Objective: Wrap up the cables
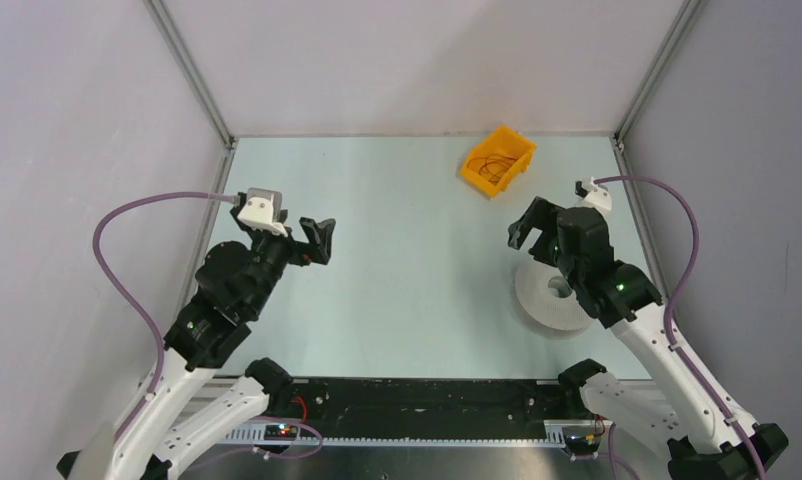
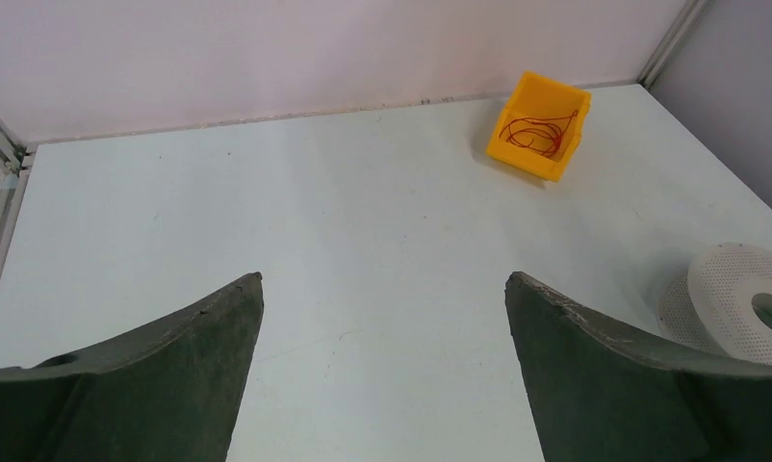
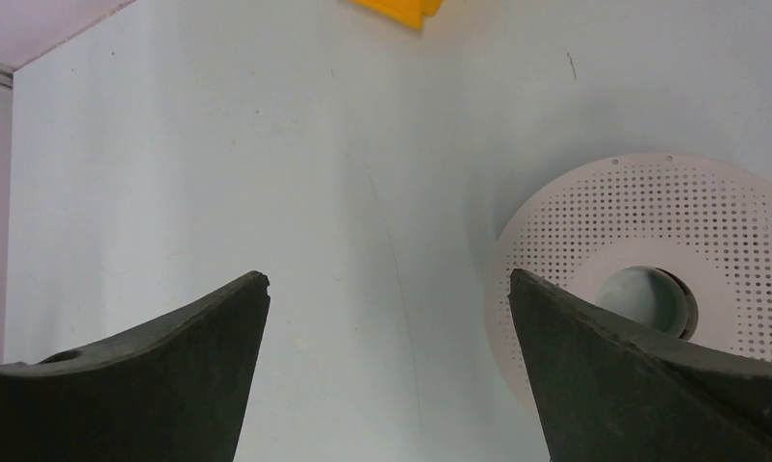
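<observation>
The cables are thin red wire in loose loops inside a small yellow bin at the back right of the table. The wire and the bin also show in the left wrist view. A white perforated spool lies flat at the right; it shows in the left wrist view and the right wrist view. My left gripper is open and empty above the left of the table. My right gripper is open and empty, hovering just beyond the spool's far-left edge.
Grey enclosure walls with metal corner posts stand on three sides. A black rail runs along the near edge between the arm bases. Purple hoses arc beside each arm.
</observation>
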Controlling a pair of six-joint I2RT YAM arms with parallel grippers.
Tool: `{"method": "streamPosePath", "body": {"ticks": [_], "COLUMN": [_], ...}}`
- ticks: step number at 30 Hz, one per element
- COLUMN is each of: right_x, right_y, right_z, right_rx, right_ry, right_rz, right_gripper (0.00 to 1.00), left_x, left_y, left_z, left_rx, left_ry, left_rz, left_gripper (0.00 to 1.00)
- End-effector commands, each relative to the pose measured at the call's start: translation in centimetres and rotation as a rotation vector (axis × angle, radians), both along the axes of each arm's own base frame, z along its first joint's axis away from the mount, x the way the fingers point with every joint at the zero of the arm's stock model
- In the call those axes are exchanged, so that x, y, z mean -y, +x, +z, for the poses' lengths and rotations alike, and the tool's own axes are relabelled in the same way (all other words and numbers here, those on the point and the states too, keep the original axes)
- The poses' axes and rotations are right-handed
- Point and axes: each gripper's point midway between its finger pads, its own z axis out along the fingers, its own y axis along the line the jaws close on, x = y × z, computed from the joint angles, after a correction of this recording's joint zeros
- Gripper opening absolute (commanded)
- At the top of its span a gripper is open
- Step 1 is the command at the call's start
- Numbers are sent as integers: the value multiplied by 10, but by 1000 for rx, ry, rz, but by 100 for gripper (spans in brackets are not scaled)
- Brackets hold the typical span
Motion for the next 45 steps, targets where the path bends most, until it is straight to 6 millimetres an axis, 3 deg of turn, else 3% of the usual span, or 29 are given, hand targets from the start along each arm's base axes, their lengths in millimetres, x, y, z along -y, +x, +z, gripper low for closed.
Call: {"method": "streamPosePath", "body": {"ticks": [1, 6, 14, 19, 25, 32, 40, 45], "right_x": [-2, 12, 26, 52, 58, 53, 45, 6], "right_y": [7, 8, 3, -4, 1, 2, 6, 13], "right_z": [23, 16, -37, -70, -94, -128, -161, -155], "right_rx": [59, 48, -128, -294, -336, -415, -452, -361], "right_ry": [44, 7, -183, -201, -95, -33, 19, 123], "right_rz": [-16, -85, -13, -61, -65, -70, -50, 159], "right_gripper": [100, 100, 100, 100, 100, 98, 96, 91], "left_x": [-5, 2, 7, 39, 64, 55, 64, 57], "left_y": [3, 3, 7, 3, 2, 3, 1, 5], "left_z": [7, 6, 0, -8, -18, -20, -23, -26], "left_rx": [34, 23, -5, -65, -121, -107, -131, -138], "left_ry": [-10, -21, -33, -80, -66, -54, -69, -61], "left_rz": [32, 2, -4, -150, -266, -222, -263, -220], "left_gripper": [98, 98, 98, 98, 98, 98, 97, 94]}}
